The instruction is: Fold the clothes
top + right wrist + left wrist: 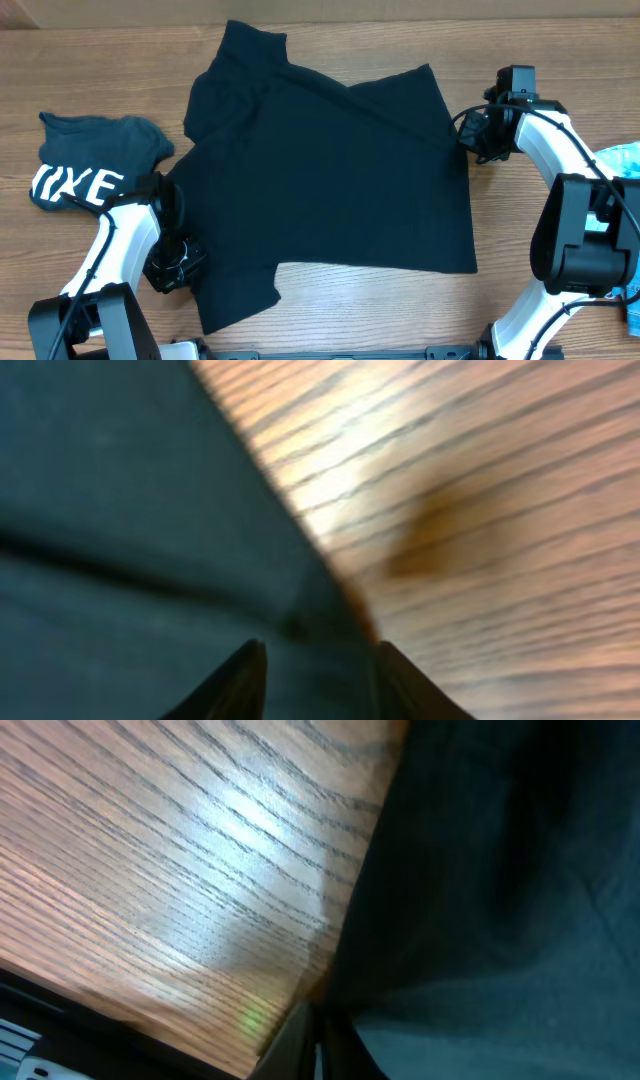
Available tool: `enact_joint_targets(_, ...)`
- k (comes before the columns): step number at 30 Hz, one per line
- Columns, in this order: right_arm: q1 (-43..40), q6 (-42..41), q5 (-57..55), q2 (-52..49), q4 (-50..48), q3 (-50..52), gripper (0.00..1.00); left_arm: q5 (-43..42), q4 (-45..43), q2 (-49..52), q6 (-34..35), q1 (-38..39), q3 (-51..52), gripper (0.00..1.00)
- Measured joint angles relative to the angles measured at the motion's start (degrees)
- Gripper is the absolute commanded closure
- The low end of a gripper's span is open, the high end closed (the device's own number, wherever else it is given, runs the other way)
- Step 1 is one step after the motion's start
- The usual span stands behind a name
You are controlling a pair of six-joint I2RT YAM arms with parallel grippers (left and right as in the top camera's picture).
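on wooden table (400, 320), dark shirt (330, 170) spread; left claw (178, 263) clamped on its edge, right claw (318, 652) apart.

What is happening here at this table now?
Two robot arms are working on a dark T-shirt spread on the wooden table. The left end effector sits at its lower left edge, and the right end effector, open, at its right edge. A second dark garment with white letters lies bunched at the left.
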State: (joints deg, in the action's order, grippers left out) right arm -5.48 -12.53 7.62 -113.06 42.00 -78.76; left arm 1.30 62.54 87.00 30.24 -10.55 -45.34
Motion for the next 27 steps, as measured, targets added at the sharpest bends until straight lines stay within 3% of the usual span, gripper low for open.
enact_joint_targets(3,0.0,0.57,2.91,0.39,3.43,-1.9,0.62,-1.25,3.17,-0.02,-1.53,0.0,-1.29,0.81)
enact_joint_targets(7,0.0,0.31,9.68,3.65,1.95,-3.3,0.91,-4.39,8.31,-0.39,-3.52,0.0,-7.69,0.75)
enact_joint_targets(9,0.35,0.26,13.53,5.14,-1.42,-4.07,0.92,-6.27,8.98,-1.4,-4.85,0.0,-11.45,0.67)
enact_joint_targets(14,2.89,-3.63,16.96,4.22,-17.49,-4.61,0.96,-13.14,4.74,-3.28,-10.62,0.0,-21.66,0.69)
enact_joint_targets(19,4.52,-9.44,17.68,-5.2,-32.09,-5.2,0.96,-17.18,5.18,-3.39,-14.34,0.07,-22.86,0.71)
enact_joint_targets(27,4.83,-15.43,17.03,-18.21,-38.4,-5.18,0.96,-18.32,5.86,-3.39,-15.45,0.07,-22.86,0.71)
